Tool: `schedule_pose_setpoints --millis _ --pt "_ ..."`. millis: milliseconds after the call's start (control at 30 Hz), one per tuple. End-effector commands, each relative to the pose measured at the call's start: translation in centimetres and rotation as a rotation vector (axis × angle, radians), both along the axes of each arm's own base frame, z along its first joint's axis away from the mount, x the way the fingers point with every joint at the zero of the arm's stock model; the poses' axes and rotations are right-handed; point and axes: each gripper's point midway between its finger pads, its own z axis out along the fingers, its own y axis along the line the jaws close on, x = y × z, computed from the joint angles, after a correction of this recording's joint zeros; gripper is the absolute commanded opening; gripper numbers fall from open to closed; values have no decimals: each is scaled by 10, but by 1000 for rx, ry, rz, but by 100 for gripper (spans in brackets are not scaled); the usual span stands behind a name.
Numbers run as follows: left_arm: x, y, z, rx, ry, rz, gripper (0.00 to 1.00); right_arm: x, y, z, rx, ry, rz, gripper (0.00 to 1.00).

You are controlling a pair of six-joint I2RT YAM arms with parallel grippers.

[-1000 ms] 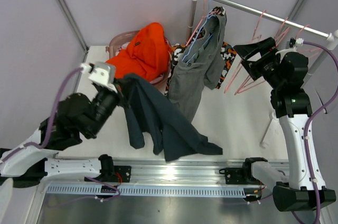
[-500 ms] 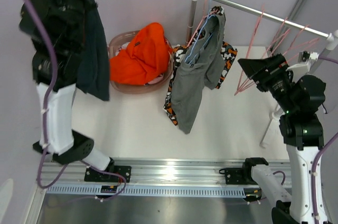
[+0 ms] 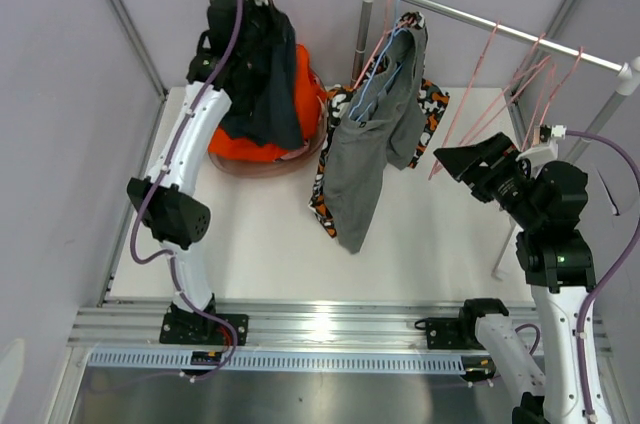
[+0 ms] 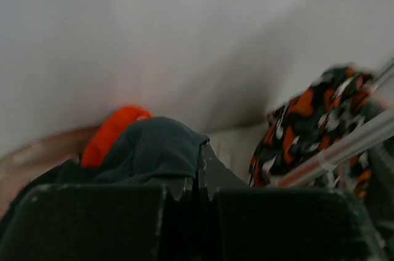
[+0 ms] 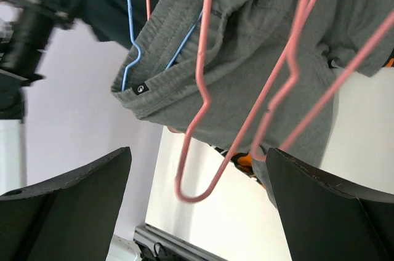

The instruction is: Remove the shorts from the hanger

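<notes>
Left gripper (image 4: 198, 172) is clenched on charcoal shorts (image 3: 262, 94) above the basket (image 3: 250, 166); we judge the drop is due. Right gripper (image 5: 197, 162), wide apart, faces grey shorts (image 3: 365, 154) right of the basket; next we must pull them off their hanger (image 5: 132, 58).

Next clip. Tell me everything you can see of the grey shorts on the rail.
The grey shorts are soft, matte jersey-like fabric with a stitched, gathered waistband carrying a small black tag. They hang from a blue wire hanger on the rail, waistband bunched on top, legs drooping limp. They lie against the orange-black-white patterned shorts hanging behind them; pink hangers cross in front in the right wrist view.
</notes>
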Motion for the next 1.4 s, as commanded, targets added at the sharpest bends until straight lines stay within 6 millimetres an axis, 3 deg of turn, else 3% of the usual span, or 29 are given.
schedule_pose_setpoints --millis 0,33,100,133,167,233,333,367,433,467,500,533,567,633,667,700,767,800,833,900,1000,1033,1267,1367 --pt "-11 3 9 -63 -56 10 5 1 6 7 -2 -44 43 99" --pt "-10 12 -32 -35 20 55 29 2 6 8 2 -47 46 100" --pt "-8 31 -44 -21 25 145 68 3 8 12 3 -64 58 99" --pt "-7 46 -63 -8 67 206 92 3 9 14 6 -66 63 99" --pt "-7 53 -69 -8 90 228 97 3 10 19 8 -83 71 100" --pt "-12 70 -83 17 156 300 99 4 13 30 14 -115 87 99" --pt "-36 85 -77 17 150 345 99 5 20 57 42 -184 127 99" --pt "-54 92 -81 15 154 356 99 5 25 68 53 -217 150 99" --pt "-74 97 -68 -5 115 354 99 5 29 90 60 -264 167 99" --pt "-84 98 -87 5 151 346 99 12 33 96 64 -271 177 99" --pt "-104 102 -67 -18 114 340 99 14 35 102 68 -280 181 100" --pt "-114 103 -65 -25 111 333 99 12 38 119 72 -316 189 99" --pt "-126 103 -75 -25 137 321 99 22 40 124 78 -322 183 99" --pt "-156 108 -68 -45 109 306 99 24 55 136 83 -349 216 99" --pt "-165 108 -85 -38 135 300 99 27 57 151 85 -391 197 99" --pt "-174 109 -100 -31 156 293 99 35 73 147 83 -377 227 99" --pt "-200 110 -104 -48 137 274 99 51 83 152 58 -405 209 99" --pt "-208 108 -108 -48 141 262 99 72 95 139 44 -367 216 99" --pt "-221 105 -127 -38 162 239 99 80 103 135 40 -356 230 99" --pt "-234 101 -140 -8 183 209 99 110 116 120 20 -318 222 98" --pt "-253 111 -177 37 278 240 99 135 123 107 -7 -302 196 96" --pt "-260 115 -179 35 292 253 99 148 128 95 -19 -277 182 96" --pt "-285 122 -216 62 326 246 98 184 135 73 -54 -252 123 93" --pt "-288 124 -219 64 326 246 98 190 139 70 -47 -248 117 88"
